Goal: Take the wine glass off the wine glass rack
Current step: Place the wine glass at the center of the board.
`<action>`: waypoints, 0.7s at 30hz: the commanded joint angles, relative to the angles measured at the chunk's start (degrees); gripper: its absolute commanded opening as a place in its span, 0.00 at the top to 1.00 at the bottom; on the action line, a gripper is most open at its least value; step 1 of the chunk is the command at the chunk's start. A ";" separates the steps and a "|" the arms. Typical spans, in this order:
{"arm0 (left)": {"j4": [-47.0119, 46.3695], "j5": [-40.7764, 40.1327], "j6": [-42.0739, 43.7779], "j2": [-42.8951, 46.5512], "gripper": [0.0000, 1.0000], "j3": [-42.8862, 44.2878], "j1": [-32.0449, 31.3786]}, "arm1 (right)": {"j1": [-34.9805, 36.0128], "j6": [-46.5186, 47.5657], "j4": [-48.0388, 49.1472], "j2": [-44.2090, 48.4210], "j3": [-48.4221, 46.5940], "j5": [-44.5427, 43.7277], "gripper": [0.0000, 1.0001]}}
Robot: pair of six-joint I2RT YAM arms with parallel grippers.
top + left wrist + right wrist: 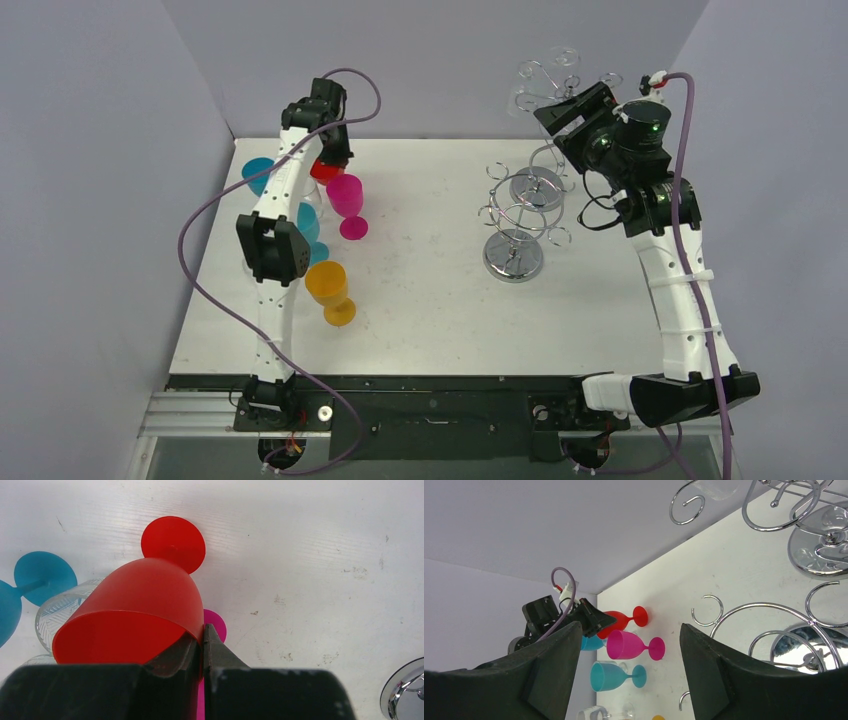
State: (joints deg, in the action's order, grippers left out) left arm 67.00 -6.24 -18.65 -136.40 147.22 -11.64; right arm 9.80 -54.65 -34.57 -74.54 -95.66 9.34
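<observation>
Two chrome wine glass racks stand right of centre, the nearer rack (513, 228) and the farther rack (537, 186); their hooks also show in the right wrist view (774, 612). A faint clear glass (533, 92) shows at the top of the farther rack, against the wall. My right gripper (548, 115) is open and empty (630, 630), up beside that rack top. My left gripper (328, 160) is shut on the rim of a red wine glass (140, 600), one finger inside the bowl (202, 637). The red glass is upright at the table's far left, its foot (173, 540) at or near the tabletop.
A magenta glass (347, 200), an orange glass (330, 290) and two blue glasses (258, 172) (308, 225) stand on the left of the white table (430, 300). Clear glasses sit beside the red one (57, 612). Walls close the back and both sides.
</observation>
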 commanded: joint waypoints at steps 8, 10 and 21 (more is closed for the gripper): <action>0.15 -0.97 0.99 -1.49 0.95 3.23 -0.19 | 0.22 0.07 3.14 0.93 0.78 0.14 0.33; 0.33 -0.97 0.99 -1.64 0.94 3.37 -0.21 | 0.22 0.03 3.18 1.01 0.82 0.22 0.33; -0.03 -1.05 0.87 -1.00 0.69 3.71 -0.31 | 0.22 -0.09 3.28 1.11 0.87 0.32 0.33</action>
State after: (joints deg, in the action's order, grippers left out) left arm 67.42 -6.52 -18.11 -137.86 148.03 -11.68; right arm 9.80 -54.68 -33.67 -74.54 -94.70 9.39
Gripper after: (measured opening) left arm 0.255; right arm 0.671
